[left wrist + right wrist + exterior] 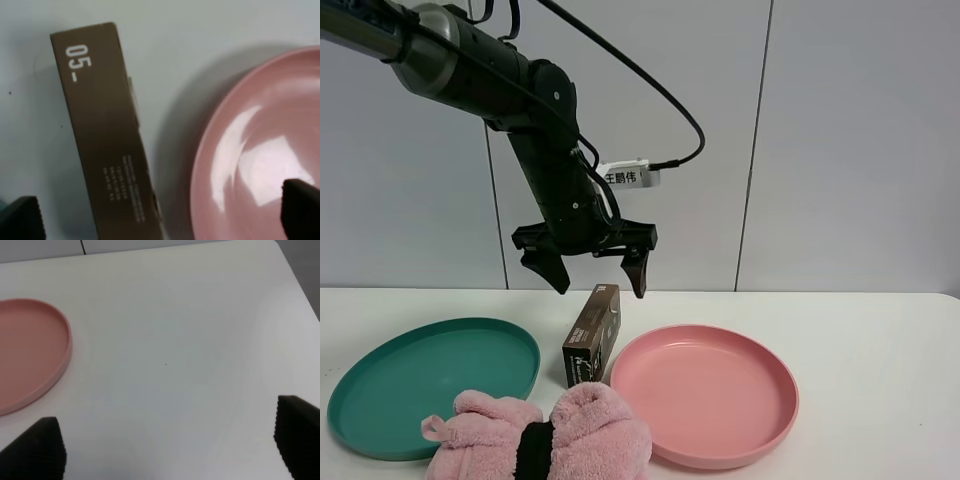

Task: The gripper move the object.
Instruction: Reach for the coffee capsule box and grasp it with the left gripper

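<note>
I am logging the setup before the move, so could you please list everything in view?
brown box: one, dark brown with white print, lying on the table between the two plates
green plate: one, teal green, left of the box
pink plate: one, pink, right of the box
plush: one, fluffy pink with a black band, at the front, before the box
table: one, white, under everything
left arm: one, black, bearing a white tag, reaching in from the upper left
left pincer: one, black, open, above the box's far end, not touching it
right pincer: one, black, open, over bare table beside the pink plate; seen only in its wrist view
</note>
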